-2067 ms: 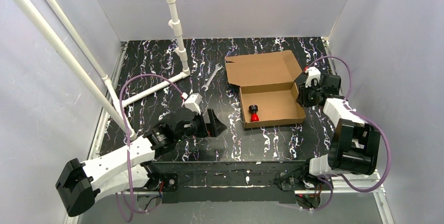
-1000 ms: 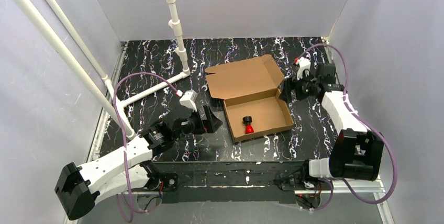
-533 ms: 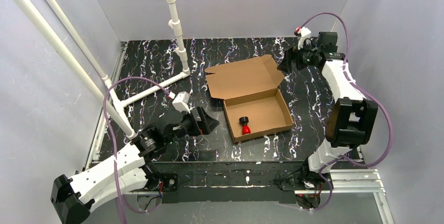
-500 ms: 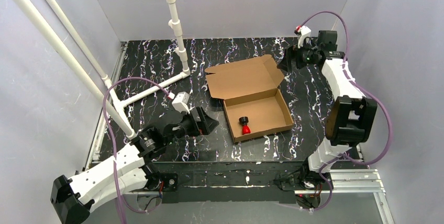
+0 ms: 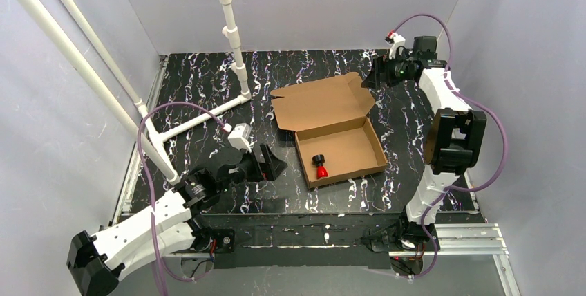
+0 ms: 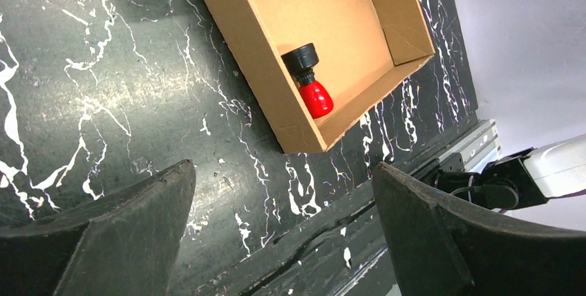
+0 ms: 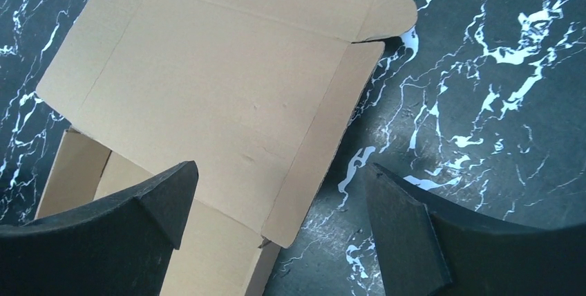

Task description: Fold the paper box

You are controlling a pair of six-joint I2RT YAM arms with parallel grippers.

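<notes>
The paper box is a brown cardboard tray standing near the table's middle. Its hinged lid is open and leans back toward the far side. A small red and black object lies inside the tray, also visible from the left wrist as the red and black object. My left gripper is open, just left of the tray and apart from it, with nothing between the fingers. My right gripper hovers open above the lid's far right corner. The lid's side flap lies below its jaws.
A white pipe frame rises at the back left, and one branch lies across the table. Grey walls close in three sides. The table's front edge and metal rail run just beyond the tray's near corner.
The box slid left and turned a little early on, then stayed put. My right arm rose and swung back to the lid's far right corner. My left gripper drew back slightly left.
</notes>
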